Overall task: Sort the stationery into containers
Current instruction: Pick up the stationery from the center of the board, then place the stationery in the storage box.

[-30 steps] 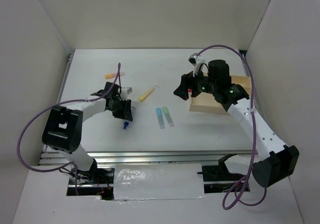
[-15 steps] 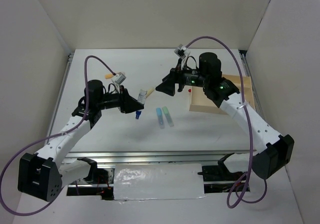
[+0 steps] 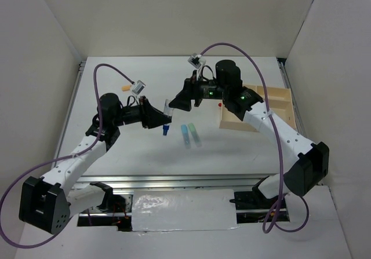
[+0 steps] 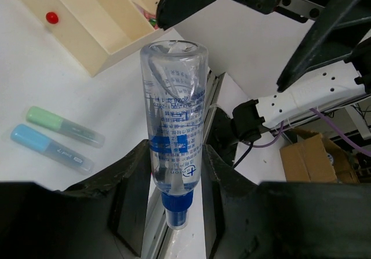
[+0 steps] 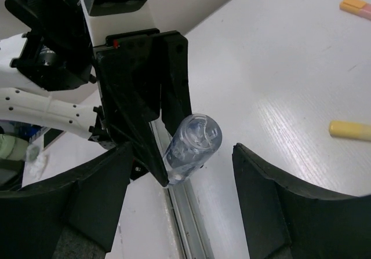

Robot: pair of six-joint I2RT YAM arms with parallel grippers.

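Clear bottle with a blue cap, clenched in the left gripper (image 4: pixel 174 178), is now raised mid-air, and the right gripper (image 5: pixel 181 152), spread and empty, now faces it away from the tray (image 3: pixel 239 121), suggesting a handover.

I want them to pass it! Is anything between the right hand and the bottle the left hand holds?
No, nothing visible is in the way. The left hand grips the clear bottle near its blue cap. Its clear end points at the open right hand, with only air between them.
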